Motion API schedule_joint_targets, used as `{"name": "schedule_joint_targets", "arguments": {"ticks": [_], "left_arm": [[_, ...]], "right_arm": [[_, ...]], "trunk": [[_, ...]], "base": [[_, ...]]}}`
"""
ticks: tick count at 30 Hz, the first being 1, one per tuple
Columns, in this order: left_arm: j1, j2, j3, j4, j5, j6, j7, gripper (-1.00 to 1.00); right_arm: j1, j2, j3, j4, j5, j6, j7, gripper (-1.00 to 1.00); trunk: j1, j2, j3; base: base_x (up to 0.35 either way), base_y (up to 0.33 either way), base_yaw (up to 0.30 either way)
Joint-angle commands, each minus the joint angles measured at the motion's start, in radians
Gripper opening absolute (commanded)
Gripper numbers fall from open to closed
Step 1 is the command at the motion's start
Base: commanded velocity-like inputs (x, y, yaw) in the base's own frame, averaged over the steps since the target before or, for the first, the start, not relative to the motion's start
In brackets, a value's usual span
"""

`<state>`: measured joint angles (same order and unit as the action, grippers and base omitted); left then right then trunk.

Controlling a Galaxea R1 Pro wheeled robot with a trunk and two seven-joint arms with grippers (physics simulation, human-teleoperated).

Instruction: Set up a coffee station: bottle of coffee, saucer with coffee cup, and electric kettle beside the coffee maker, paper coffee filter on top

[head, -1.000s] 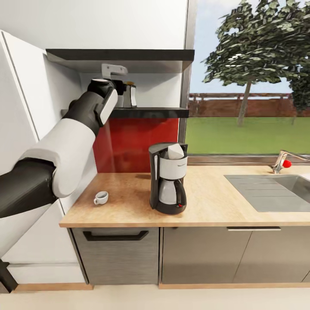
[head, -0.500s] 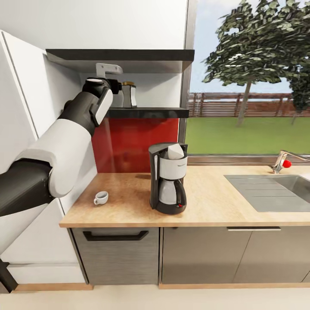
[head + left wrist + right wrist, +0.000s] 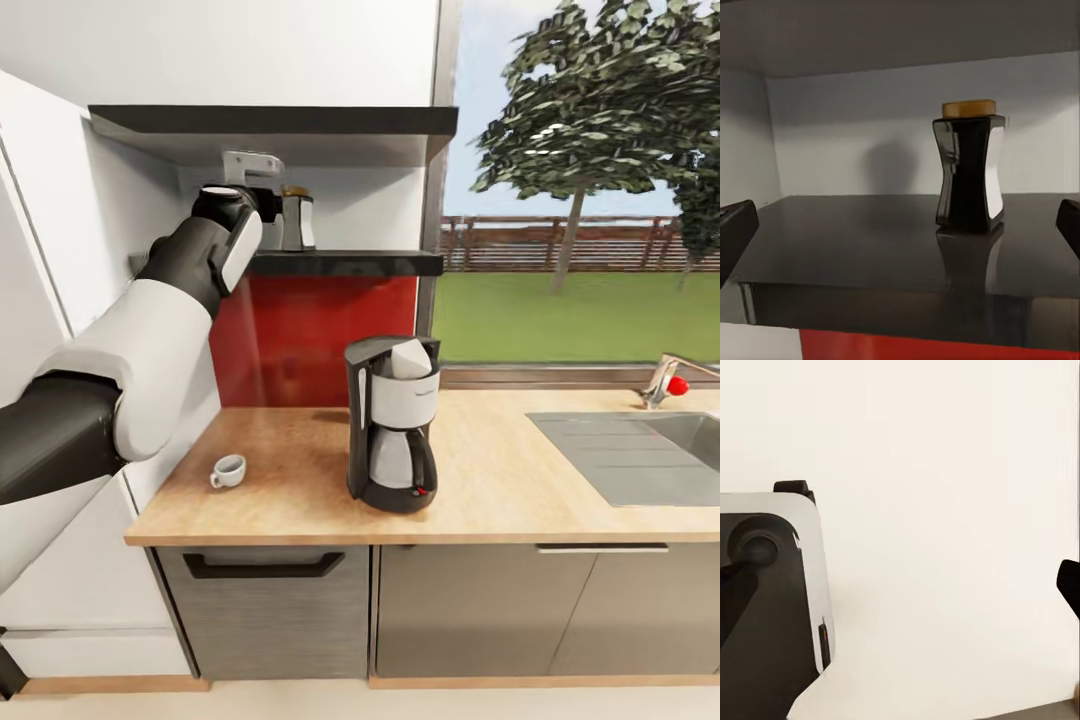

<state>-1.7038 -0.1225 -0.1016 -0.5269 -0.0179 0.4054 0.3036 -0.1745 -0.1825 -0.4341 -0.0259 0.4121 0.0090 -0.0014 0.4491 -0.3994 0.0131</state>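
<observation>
Head view: bright, even daylight, apparently from the large window (image 3: 580,230) at right. Render soft, slightly blurred at fine edges. The tall black drip machine with silver-grey front (image 3: 392,425) casts only a faint, diffuse shadow on the light tan wood-look worktop (image 3: 300,490). Underside of the upper dark slab (image 3: 270,135) is shaded.

Left wrist view: dimmer. The glossy black-grey shelf slab (image 3: 870,247) mirrors the waisted dark bottle with tan-gold cap (image 3: 970,169) ahead of the fingers; a soft shadow falls on the wall behind it. White highlights on the bottle's sides.

Right wrist view: pale, washed-out, near featureless cream surface.
</observation>
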Motion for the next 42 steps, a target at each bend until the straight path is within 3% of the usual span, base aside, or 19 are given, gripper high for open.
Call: {"name": "schedule_joint_targets", "arguments": {"ticks": [1, 7, 9, 20, 28, 42], "left_arm": [[0.006, 0.001, -0.005, -0.001, -0.002, 0.006, 0.004, 1.0], [0.066, 0.003, 0.014, -0.001, -0.002, -0.009, 0.002, 1.0], [0.077, 0.001, 0.018, -0.012, 0.005, 0.003, 0.0, 1.0], [0.133, 0.003, 0.014, 0.007, 0.009, -0.017, -0.006, 1.0], [0.134, 0.003, 0.011, 0.004, 0.009, -0.016, -0.041, 1.0], [0.123, 0.003, 0.013, -0.058, 0.006, -0.008, -0.043, 1.0]], "right_arm": [[0.0, -0.002, -0.004, 0.0, 0.021, 0.001, 0.0, 1.0], [0.0, -0.003, 0.009, 0.001, 0.093, 0.0, -0.001, 1.0], [0.011, 0.008, 0.008, -0.002, 0.104, -0.001, -0.002, 1.0], [0.0, 0.051, 0.005, -0.002, 0.088, 0.005, -0.006, 1.0], [0.0, 0.051, 0.005, -0.002, 0.088, 0.005, -0.006, 1.0], [0.0, 0.051, 0.006, -0.002, 0.09, 0.005, -0.01, 1.0]], "trunk": [[0.001, -0.001, 0.0], [0.001, -0.001, 0.0], [0.001, -0.001, 0.0], [0.001, -0.001, 0.0], [0.001, -0.001, 0.0], [0.001, -0.001, 0.0]], "base": [[0.325, 0.0, 0.0], [0.333, 0.0, 0.0], [0.0, 0.0, 0.0], [0.0, 0.0, -0.005], [0.0, 0.0, -0.216], [0.0, 0.0, -0.18]]}}
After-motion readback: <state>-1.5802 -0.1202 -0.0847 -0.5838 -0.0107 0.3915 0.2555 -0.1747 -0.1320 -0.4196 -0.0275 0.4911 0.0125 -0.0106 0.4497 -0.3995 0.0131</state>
